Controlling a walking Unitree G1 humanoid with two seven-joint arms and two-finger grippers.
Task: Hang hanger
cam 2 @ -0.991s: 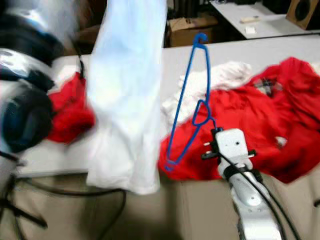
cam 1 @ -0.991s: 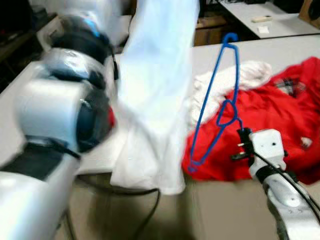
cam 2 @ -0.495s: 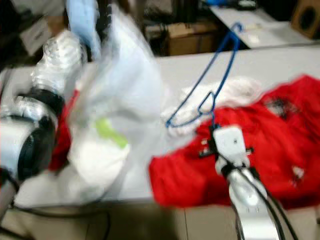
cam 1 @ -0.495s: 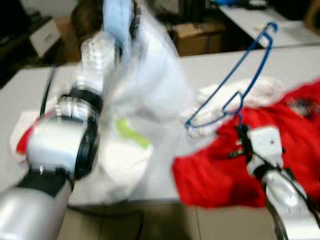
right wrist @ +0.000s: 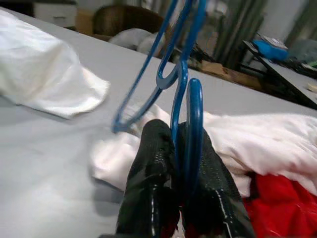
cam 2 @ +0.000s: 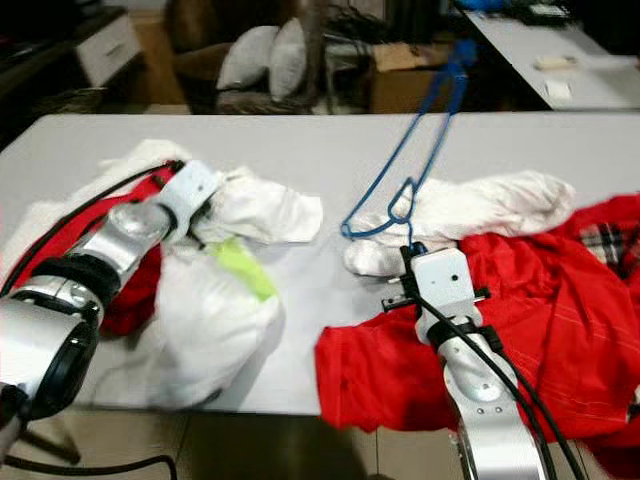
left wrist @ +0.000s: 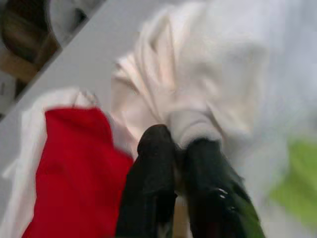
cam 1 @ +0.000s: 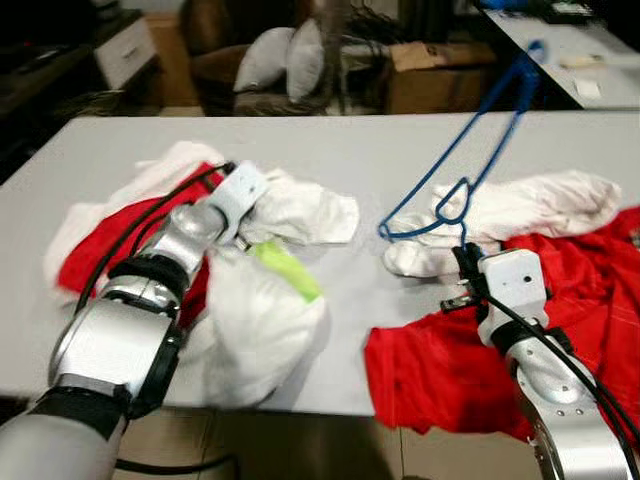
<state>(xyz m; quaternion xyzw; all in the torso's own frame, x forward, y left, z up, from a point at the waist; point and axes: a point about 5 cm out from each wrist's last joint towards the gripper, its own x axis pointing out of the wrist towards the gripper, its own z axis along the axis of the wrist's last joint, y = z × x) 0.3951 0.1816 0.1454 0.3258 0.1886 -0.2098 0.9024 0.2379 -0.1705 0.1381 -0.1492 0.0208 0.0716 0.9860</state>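
A blue wire hanger (cam 1: 478,135) stands tilted over the grey table (cam 1: 400,155), one shoulder end pointing up and away. My right gripper (cam 1: 466,262) is shut on the hanger's hook, seen up close in the right wrist view (right wrist: 179,144). My left gripper (cam 1: 243,212) is low on the table's left side, shut on a white garment (cam 1: 255,320) with a green patch (cam 1: 287,271). The left wrist view shows the black fingers (left wrist: 153,163) pinching a fold of that white cloth (left wrist: 198,94).
A red garment (cam 1: 100,255) lies under my left arm. A large red garment (cam 1: 570,330) and a white one (cam 1: 525,210) cover the table's right side. Pillows on a chair (cam 1: 285,60), a cardboard box (cam 1: 440,70) and another table (cam 1: 575,45) stand beyond.
My left arm has come down from high up, bringing the white garment from hanging in the air onto the table. The hanger has tilted more to the right. The camera has shifted.
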